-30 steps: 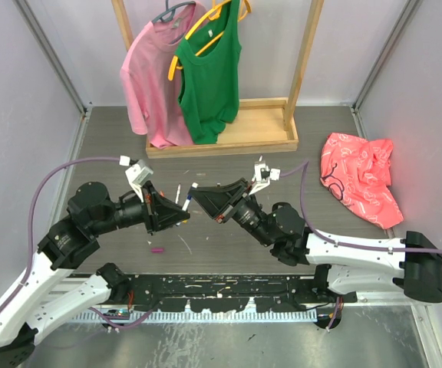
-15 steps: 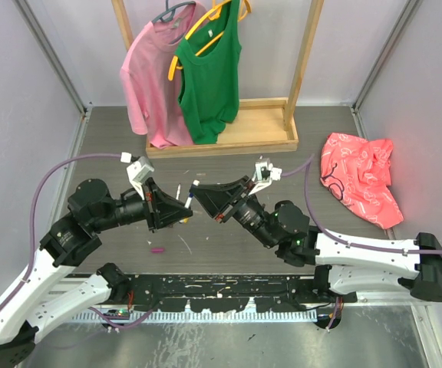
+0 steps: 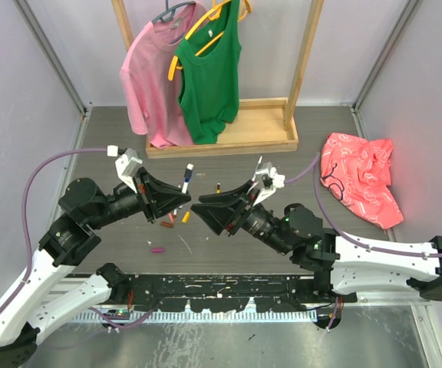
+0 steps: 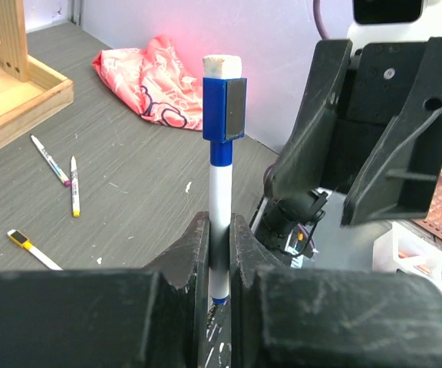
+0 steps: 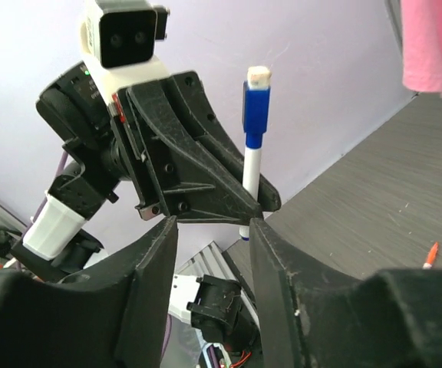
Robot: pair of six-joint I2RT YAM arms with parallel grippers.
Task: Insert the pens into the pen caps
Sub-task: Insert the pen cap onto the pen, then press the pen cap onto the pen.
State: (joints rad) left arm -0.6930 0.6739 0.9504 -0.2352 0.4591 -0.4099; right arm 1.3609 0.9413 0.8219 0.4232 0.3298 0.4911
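Observation:
My left gripper (image 4: 219, 230) is shut on the white barrel of a pen (image 4: 220, 184) that stands upright, with a blue pen cap (image 4: 223, 109) on its upper end. From above, this pen (image 3: 186, 182) rises from the left gripper (image 3: 179, 202) at the table's middle. My right gripper (image 3: 199, 209) faces it from the right, a little apart, open and holding nothing. In the right wrist view its open fingers (image 5: 211, 224) frame the left gripper (image 5: 194, 172) and the capped pen (image 5: 253, 130). Other pens (image 4: 51, 159) lie on the table.
Loose pens (image 3: 184, 217) and a magenta cap (image 3: 157, 249) lie under and before the grippers. A wooden rack base (image 3: 229, 138) with a pink shirt (image 3: 153, 77) and a green top (image 3: 212, 77) stands behind. A red cloth (image 3: 359, 176) lies at the right.
The right gripper has opened, let go of the blue cap on the pen, and drawn back a little. The left gripper has swung the capped pen more upright.

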